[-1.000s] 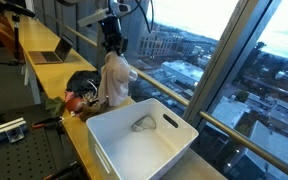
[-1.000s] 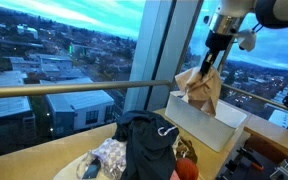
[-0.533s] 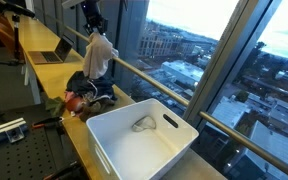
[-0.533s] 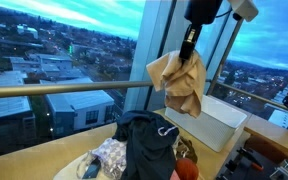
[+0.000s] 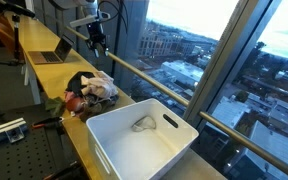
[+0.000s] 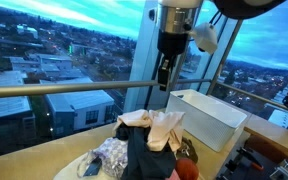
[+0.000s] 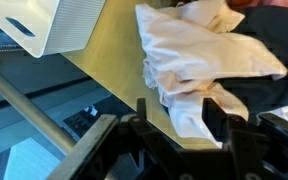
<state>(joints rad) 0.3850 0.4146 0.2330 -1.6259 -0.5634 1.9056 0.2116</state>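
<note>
Cream cloth (image 6: 160,127) lies crumpled on top of a clothes pile (image 6: 109,158), directly below the fingertips and well clear of them in both exterior views. The wrist view shows its folds spread just ahead of the fingers (image 7: 144,135), w/ one fold reaching toward the bare tabletop (image 7: 114,55). Gripper (image 5: 97,42) hangs above, fingers parted w/ a plain gap btwn them, holding nothing. White bin (image 5: 114,125) stands off to one side of the fingers, apart from the pile, w/ a small grey item (image 5: 144,123) inside. Risks, as judged: (a) cloth rests loose on a soft, uneven heap, so a fold overhanging the heap's edge could drag the rest down onto the table or off it; (b) dark garment (image 6: 144,150) lies beneath and touching it, so a downward pinch may catch both layers, or only a thin fold that slips free; (c) window rail (image 5: 154,82) runs near the arm, so a wide swing could strike it.
</note>
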